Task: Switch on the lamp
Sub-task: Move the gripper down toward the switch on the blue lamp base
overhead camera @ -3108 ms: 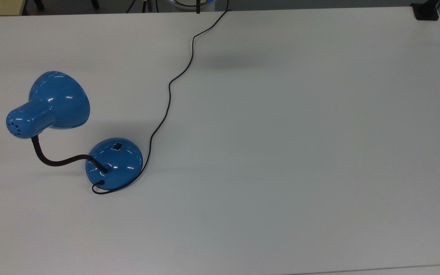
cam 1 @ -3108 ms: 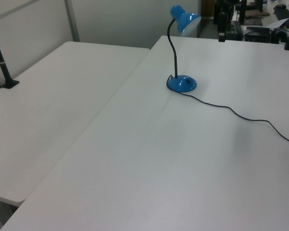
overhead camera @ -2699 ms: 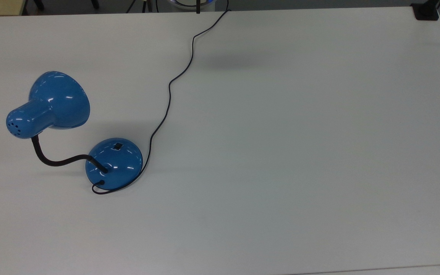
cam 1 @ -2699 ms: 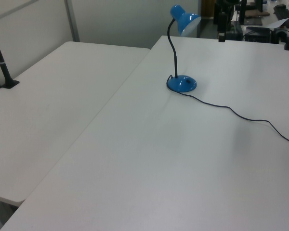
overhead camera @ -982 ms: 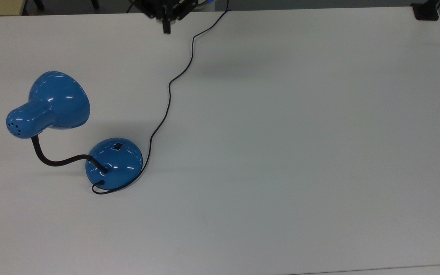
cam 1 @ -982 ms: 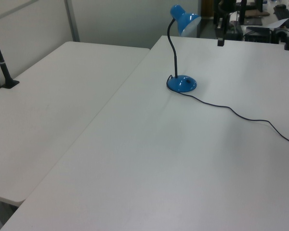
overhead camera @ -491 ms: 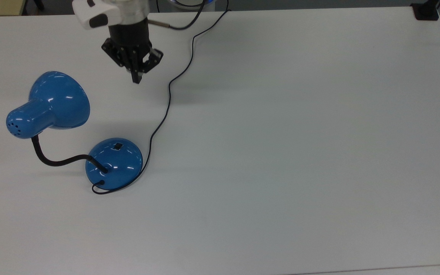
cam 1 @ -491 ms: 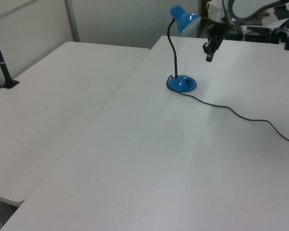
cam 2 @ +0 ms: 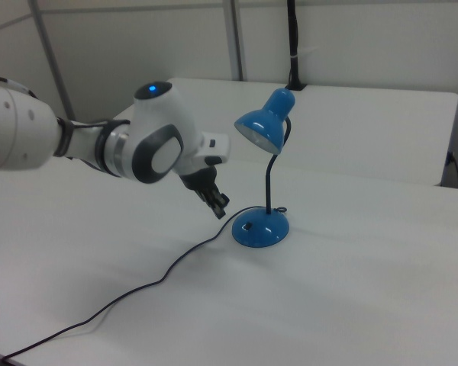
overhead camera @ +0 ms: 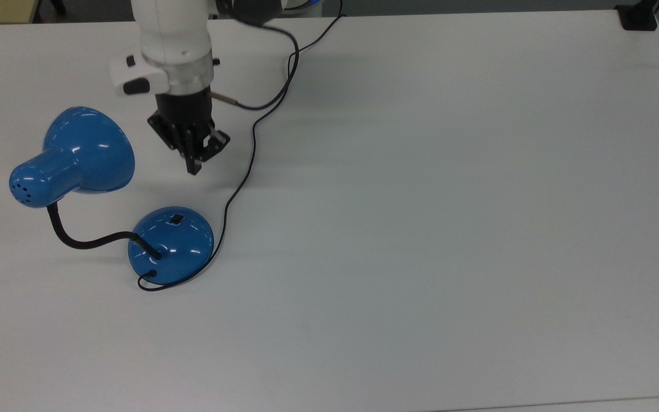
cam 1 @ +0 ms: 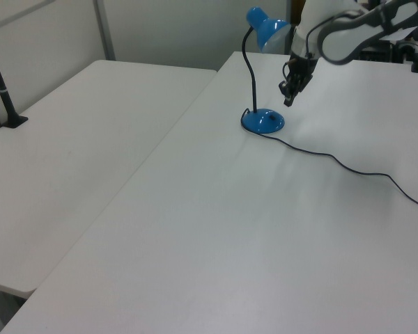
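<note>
glossy blue lamp [overhead camera: 170, 245], black gooseneck [overhead camera: 86, 241]

Take the lamp [overhead camera: 171, 243] as your landmark. The top view looks almost straight down on the tabletop [overhead camera: 421, 229] from well above, with the lamp toward the top view's left and the arm's side at the upper edge. The left view stands off at a low angle down the length of the tabletop [cam 1: 230, 229], so the lamp [cam 1: 263, 120] sits far back, upper right of centre. The right view sits nearer and lower, side-on to the lamp [cam 2: 261, 227], facing a wall behind it. All three share the lamp, its cord [overhead camera: 252, 137] and the pincer [overhead camera: 193, 169] just beside its base.
</note>
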Controlling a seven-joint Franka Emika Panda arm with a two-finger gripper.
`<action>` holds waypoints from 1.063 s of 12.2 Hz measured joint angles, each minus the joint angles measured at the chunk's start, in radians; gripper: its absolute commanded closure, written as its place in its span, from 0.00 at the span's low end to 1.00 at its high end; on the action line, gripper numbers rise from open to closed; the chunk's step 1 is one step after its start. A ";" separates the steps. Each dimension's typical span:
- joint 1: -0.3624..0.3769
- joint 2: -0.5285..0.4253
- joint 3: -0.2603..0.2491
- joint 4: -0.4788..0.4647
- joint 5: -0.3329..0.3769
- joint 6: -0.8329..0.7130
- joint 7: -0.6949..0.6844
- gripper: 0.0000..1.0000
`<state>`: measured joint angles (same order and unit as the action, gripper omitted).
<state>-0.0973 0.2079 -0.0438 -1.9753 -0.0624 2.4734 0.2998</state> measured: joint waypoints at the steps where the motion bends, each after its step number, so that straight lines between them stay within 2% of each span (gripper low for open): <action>1: -0.005 0.035 0.000 0.000 -0.006 0.052 0.002 1.00; 4: -0.032 0.100 0.000 0.000 -0.007 0.203 0.005 1.00; 6: -0.041 0.117 0.000 0.001 -0.011 0.244 0.005 1.00; 10: -0.044 0.156 0.000 0.005 -0.076 0.317 0.005 1.00; 13: -0.045 0.178 0.000 0.019 -0.087 0.326 0.005 1.00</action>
<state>-0.1420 0.3861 -0.0440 -1.9567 -0.1496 2.7996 0.3044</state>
